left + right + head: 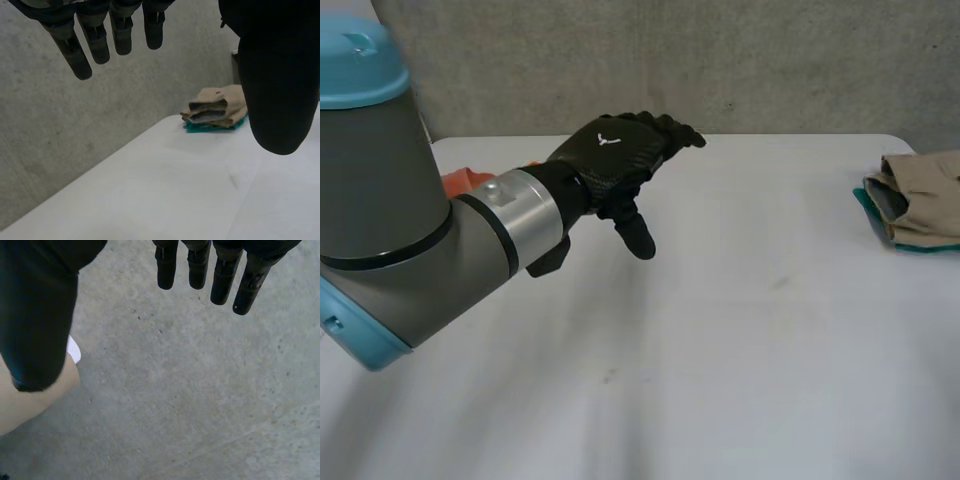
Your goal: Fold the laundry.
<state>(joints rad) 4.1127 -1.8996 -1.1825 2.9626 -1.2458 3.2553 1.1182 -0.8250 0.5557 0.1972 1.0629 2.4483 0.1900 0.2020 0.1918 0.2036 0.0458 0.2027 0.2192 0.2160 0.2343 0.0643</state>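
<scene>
Left hand (610, 160) hovers above the white table (720, 350), out over its middle part. Its fingers are straight and relaxed, the thumb is well apart from them, and it holds nothing. Its own wrist view agrees: fingers spread, thumb off to one side, bare table under the palm.

Right hand (40, 305) is held level above table height, facing the grey wall, fingers straight, thumb apart, empty. A pale shape (30, 400) sits beside its thumb; it may be a person's leg, hard to tell.

Folded stack (920, 200), beige pieces on a teal one, lies at the table's far-right edge, well apart from both hands. A bit of orange cloth (463, 181) peeks out behind the left arm (420, 230) at the table's left side, mostly hidden.

Step, as a judgement: between garments. One pile looks done, nothing is in hand and nothing is spread out. The orange cloth is likely the next item.

The next move calls for the left hand to swing back toward the orange cloth, come down on an edge or corner and pinch it. It then drags the cloth to the open middle of the table. The right hand needs to come over the table to help flatten.
</scene>
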